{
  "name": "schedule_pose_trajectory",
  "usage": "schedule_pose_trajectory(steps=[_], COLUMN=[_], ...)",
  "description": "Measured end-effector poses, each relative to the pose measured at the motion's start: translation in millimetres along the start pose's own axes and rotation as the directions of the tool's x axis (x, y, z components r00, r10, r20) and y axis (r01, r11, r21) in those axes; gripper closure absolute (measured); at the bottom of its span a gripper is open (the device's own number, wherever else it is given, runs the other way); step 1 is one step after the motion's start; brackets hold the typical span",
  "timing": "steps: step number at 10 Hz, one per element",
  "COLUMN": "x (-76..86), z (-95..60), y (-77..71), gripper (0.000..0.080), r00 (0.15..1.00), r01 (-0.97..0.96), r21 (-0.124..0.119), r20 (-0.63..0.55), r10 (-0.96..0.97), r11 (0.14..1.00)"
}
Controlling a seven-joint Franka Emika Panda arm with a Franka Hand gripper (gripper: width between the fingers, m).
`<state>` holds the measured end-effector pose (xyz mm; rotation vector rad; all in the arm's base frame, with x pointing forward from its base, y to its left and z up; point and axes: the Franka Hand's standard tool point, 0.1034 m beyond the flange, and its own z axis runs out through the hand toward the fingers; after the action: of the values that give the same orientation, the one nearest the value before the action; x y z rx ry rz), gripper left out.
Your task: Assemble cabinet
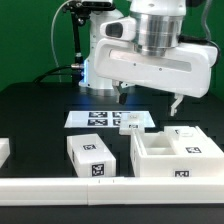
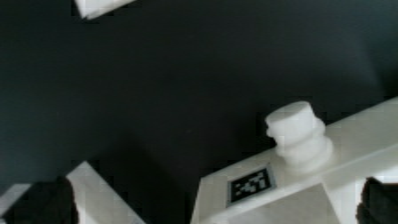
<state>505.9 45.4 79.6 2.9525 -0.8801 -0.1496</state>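
Front of the exterior view: long white rail (image 1: 40,187) runs along the table (image 1: 30,120) edge, probably a stop to square parts against. Biggest part is the cabinet (image 1: 165,160). It sits on the table at the exterior view's right, just behind that rail, open side up so you see a divider and compartments, with its front tag (image 1: 182,173) toward the camera. Lying open-up should give you top access for inserting parts. Tool (image 1: 149,103) hangs above the stretch between the marker board (image 1: 95,117) and the cabinet's back edge, jaws spread wide, nothing in them. Looks like a top-down approach pose, no grasp yet. Smaller white block (image 1: 92,157) with tags sits on the exterior view's left of the cabinet, apart from it, also near the rail. An even smaller tagged piece (image 1: 130,124) rests at the marker board's near edge. Another white part (image 1: 3,151) is cut off at the exterior view's left edge. Wrist view gives you what the exterior can't: a short white peg (image 2: 295,132) standing on a white panel (image 2: 347,150), panel tag (image 2: 251,186) just beside it, fingers (image 2: 43,205) clear on either side. Can't tell for sure which part that panel belongs to. Only the exterior view shows you the overall layout.
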Motion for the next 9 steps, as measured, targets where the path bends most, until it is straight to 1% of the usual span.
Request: schedule_pose_trajectory(steps=[2,3,4,5,6,7,9], x=[-2.6,-5.1,-12.7,-22.5,-25.7,-24.8,-29.4], z=[0.6,0.7,2.1,6.1,8.6,6.4,7.3], y=[-2.5,0.9,12.9,22.1,26.3,21.9,17.3], gripper=[0.0002,0.0002,0.0002,0.0002,0.0002,0.0002,0.0002], r00=[0.997,0.981,0.942,0.876,0.826,0.793,0.733], r01=[-0.079,-0.194,-0.334,-0.481,-0.561,-0.607,-0.680], r21=[0.008,0.017,0.028,0.061,0.106,0.116,0.116], r20=[0.009,0.012,0.005,0.002,0.016,0.031,0.065], r10=[0.079,0.193,0.334,0.482,0.563,0.608,0.677], r11=[0.997,0.981,0.942,0.875,0.821,0.786,0.724])
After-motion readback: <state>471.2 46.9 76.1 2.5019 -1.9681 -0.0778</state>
